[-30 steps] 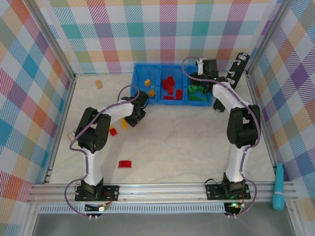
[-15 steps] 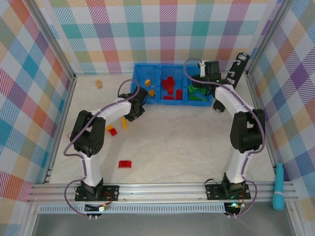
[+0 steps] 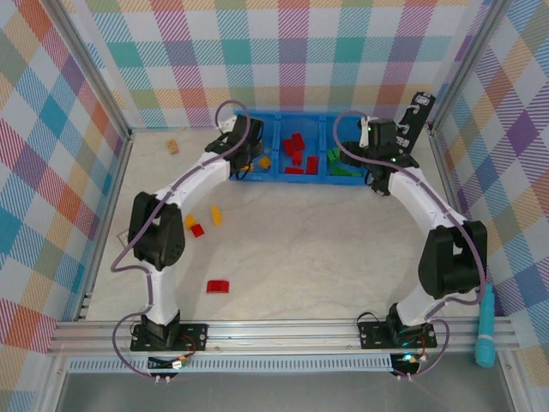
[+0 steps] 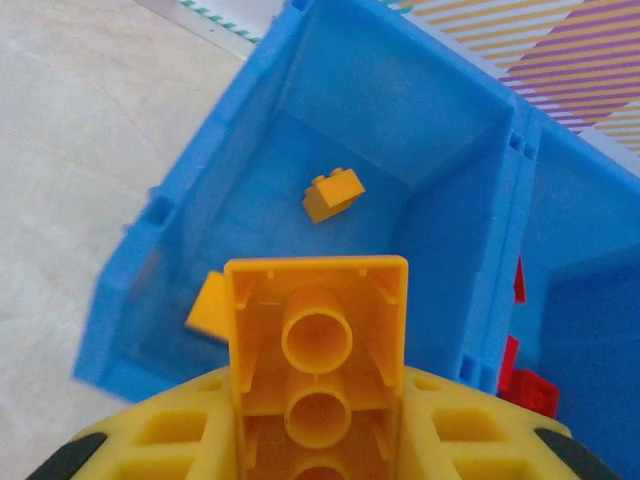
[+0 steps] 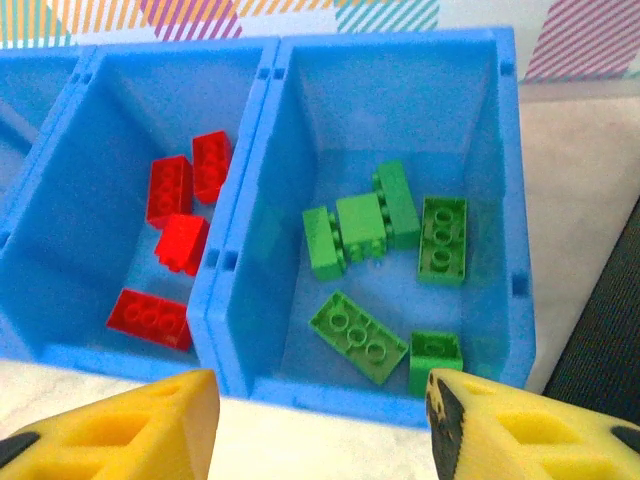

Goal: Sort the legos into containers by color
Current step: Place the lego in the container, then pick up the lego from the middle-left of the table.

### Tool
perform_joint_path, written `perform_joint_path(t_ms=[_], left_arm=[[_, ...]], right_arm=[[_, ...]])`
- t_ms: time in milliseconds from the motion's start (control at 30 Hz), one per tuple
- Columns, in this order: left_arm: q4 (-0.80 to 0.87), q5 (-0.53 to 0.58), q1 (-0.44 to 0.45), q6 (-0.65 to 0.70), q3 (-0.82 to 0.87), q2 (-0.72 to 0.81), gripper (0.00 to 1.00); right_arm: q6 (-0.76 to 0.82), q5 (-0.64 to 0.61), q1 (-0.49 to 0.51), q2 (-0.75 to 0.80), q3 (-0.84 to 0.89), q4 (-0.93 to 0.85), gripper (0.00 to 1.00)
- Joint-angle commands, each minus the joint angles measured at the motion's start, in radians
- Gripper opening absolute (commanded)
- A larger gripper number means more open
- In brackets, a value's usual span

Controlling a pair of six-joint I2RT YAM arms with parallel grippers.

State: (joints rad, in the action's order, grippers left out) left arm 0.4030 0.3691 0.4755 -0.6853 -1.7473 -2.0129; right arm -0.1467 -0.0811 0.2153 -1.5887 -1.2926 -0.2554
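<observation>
Looking through the left wrist camera, I saw the left tool (image 4: 318, 455) clamped on a yellow brick (image 4: 318, 340), its hollow underside toward the lens, hanging over the left compartment of the bin (image 4: 190, 210). Two more yellow pieces lay on that compartment's floor: one (image 4: 333, 193) near the far wall, the other (image 4: 210, 305) partly hidden behind the held brick. The right tool (image 5: 320, 430) had its jaws apart with nothing between them, and it hovered just in front of the bin's near wall, by the right compartment, where six green bricks (image 5: 360, 225) lay. Five red bricks (image 5: 170, 188) lay in the middle compartment. From overhead I counted four loose bricks on the worktop (image 3: 326, 249), apart from the bin: two yellow ones (image 3: 216, 215) and a red one (image 3: 198, 230) close together beside the left arm (image 3: 193, 184), and a second red one (image 3: 218, 286) nearer the bases. A small tan block (image 3: 173, 146) sat left of the bin, near the far wall.
</observation>
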Motion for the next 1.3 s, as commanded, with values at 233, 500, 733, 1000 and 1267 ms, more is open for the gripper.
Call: perform_joint_path(t_ms=[233,500,733,1000,1267], left_arm=[[-0.088,0.018,0.005,0.036,-0.089,-0.169,0.41],[-0.067,0.048,0.002,0.151,-0.079,-0.04,0.66],[0.1,0.17,-0.004,0.273,0.125,0.264,0.59],[0.29,0.179,-0.029,0.227,0.408,0.504,0.62],[0.195,0.155,-0.035,0.194,0.595,0.507,0.68]], right_arm=[[-0.073,0.038,0.018,0.209,0.14,-0.044,0.59],[-0.084,0.052,0.024,0.219,0.151,-0.035,0.59],[-0.072,0.064,0.033,0.223,0.15,-0.034,0.6],[-0.067,0.082,0.035,0.21,0.133,-0.047,0.62],[-0.06,0.187,0.051,0.19,0.147,-0.054,0.68]])
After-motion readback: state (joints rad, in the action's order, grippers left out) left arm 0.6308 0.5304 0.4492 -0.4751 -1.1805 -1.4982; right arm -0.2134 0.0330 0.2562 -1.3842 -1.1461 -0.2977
